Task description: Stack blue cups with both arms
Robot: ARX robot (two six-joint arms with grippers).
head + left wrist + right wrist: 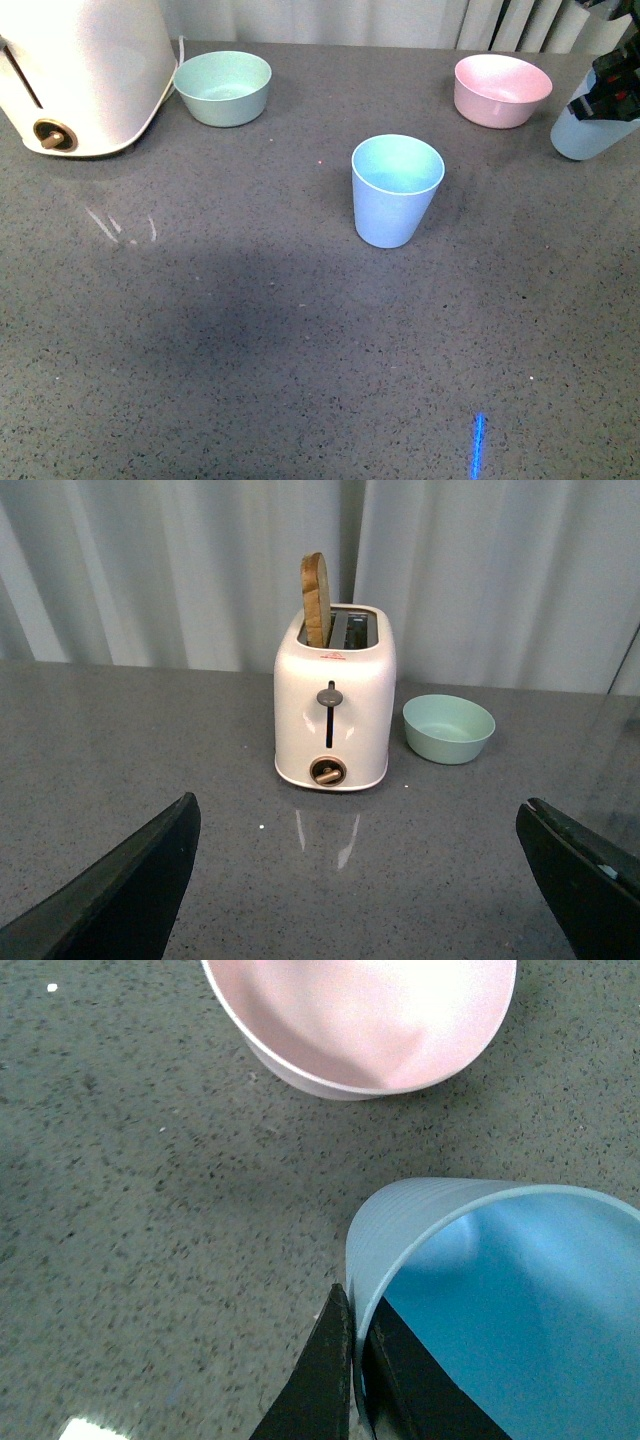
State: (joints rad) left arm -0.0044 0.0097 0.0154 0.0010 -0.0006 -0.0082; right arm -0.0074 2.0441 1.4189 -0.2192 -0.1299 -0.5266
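Front view: a grey speckled table (pixel 250 330) carries two blue cups, two bowls and a white toaster (pixel 80 70).
Middle of the table: the centre cup (pixel 396 190) stands upright with its mouth up, alone, and nothing touches it.
Far right edge: the second cup (pixel 580 130) sits just beside the pink bowl (pixel 500 90) and well apart from the centre cup. The black right gripper (pixel 612 92) covers its top.
Right wrist view: the right fingers (pixel 330 1380) are narrow and pinch the second cup's wall at the rim, one outside it and one inside against the blue interior. The pink bowl lies close by on the table.
Second cup's base: hidden, so I cannot tell whether it touches the table. The cup leans a little.
Left wrist view: the left gripper (pixel 357 805) faces the toaster across bare table. Its left fingers (pixel 130 890) are spread wide and hold nothing.
Toaster: a slice of bread (pixel 317 598) stands in one slot, and the mint-green bowl (pixel 448 728) sits near its side.
Near edge of the table: a short blue streak of light (pixel 478 440) lies on the surface.
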